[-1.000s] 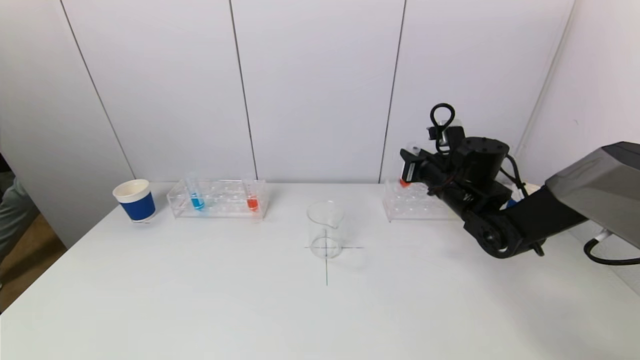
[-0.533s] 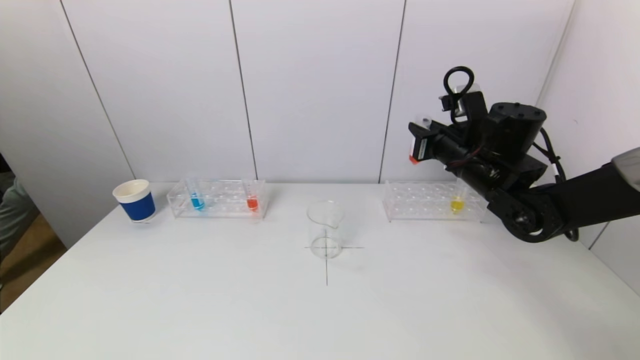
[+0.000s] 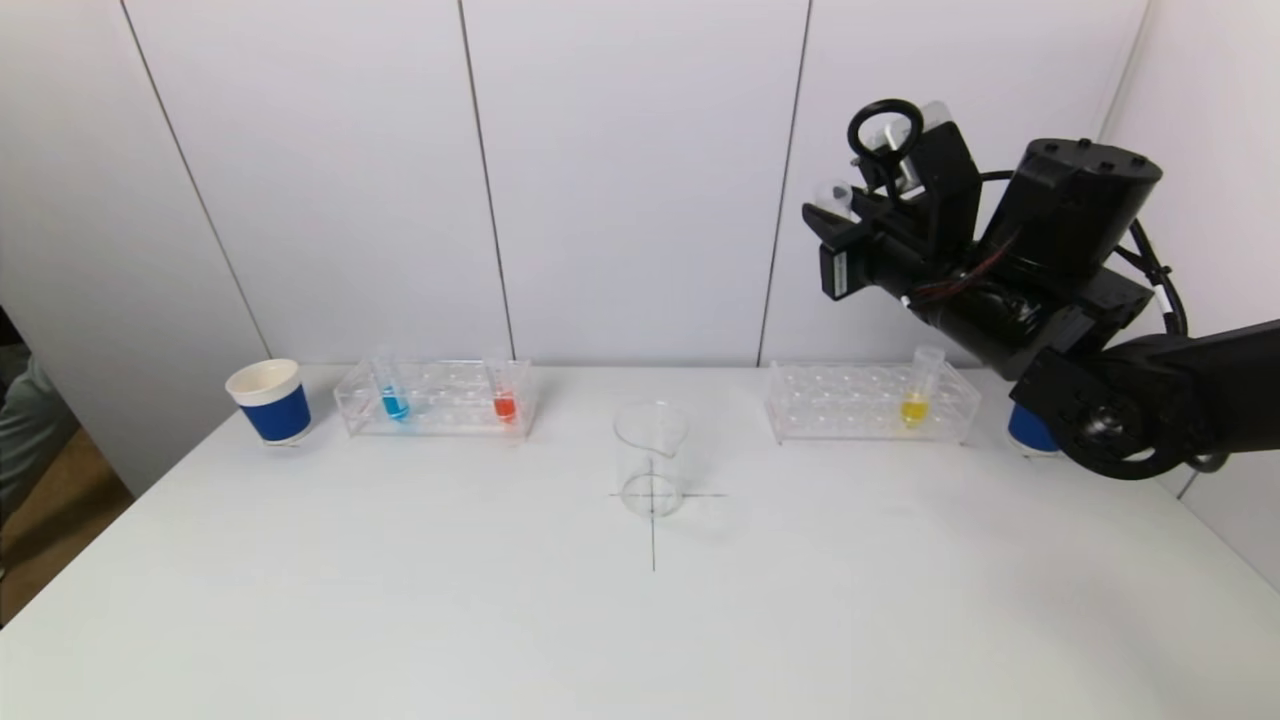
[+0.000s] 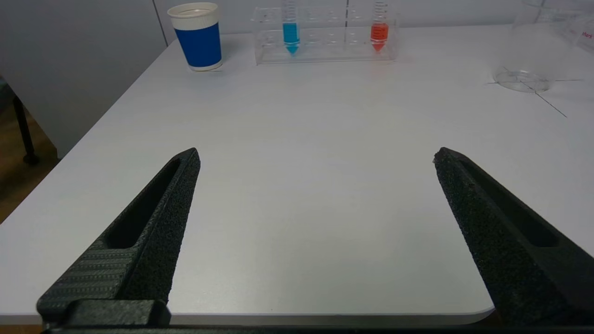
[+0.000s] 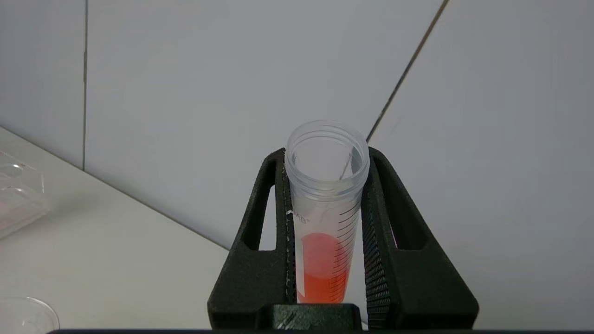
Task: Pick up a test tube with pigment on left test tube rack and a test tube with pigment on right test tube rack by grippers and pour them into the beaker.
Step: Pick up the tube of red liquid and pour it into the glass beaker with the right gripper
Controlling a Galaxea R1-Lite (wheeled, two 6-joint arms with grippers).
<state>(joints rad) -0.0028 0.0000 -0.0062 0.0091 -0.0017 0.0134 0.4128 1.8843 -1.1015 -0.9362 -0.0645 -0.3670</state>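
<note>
You are in the early part of the task: the clear glass beaker [image 3: 651, 458] at the middle of the white tabletop [image 3: 640, 620] looks empty, so nothing is poured yet. One pick-up is done. Your right tool [image 5: 325, 195] is pinching a clear plastic test tube with orange-red pigment [image 5: 325, 222], both fingers pressed on its sides, the open mouth up and the liquid low in the tube; no gap shows between pads and wall. In the head view this tool [image 3: 835, 215] is raised high, at about 2 o'clock from the beaker, well above the clear plastic right test tube rack [image 3: 870, 402], where one tube with yellow pigment [image 3: 915, 400] stands. What is left for this arm, in my judgement, is to carry the tube over the beaker and tilt it. The second pick-up is not begun: the clear plastic left test tube rack [image 3: 437, 398], at about 10 o'clock from the beaker, holds a tube with blue pigment [image 3: 393, 395] and a tube with red pigment [image 3: 504, 398]. Your left tool [image 4: 315, 162] is spread wide and holds nothing, well above the near edge of the tabletop, well apart from that rack.
</note>
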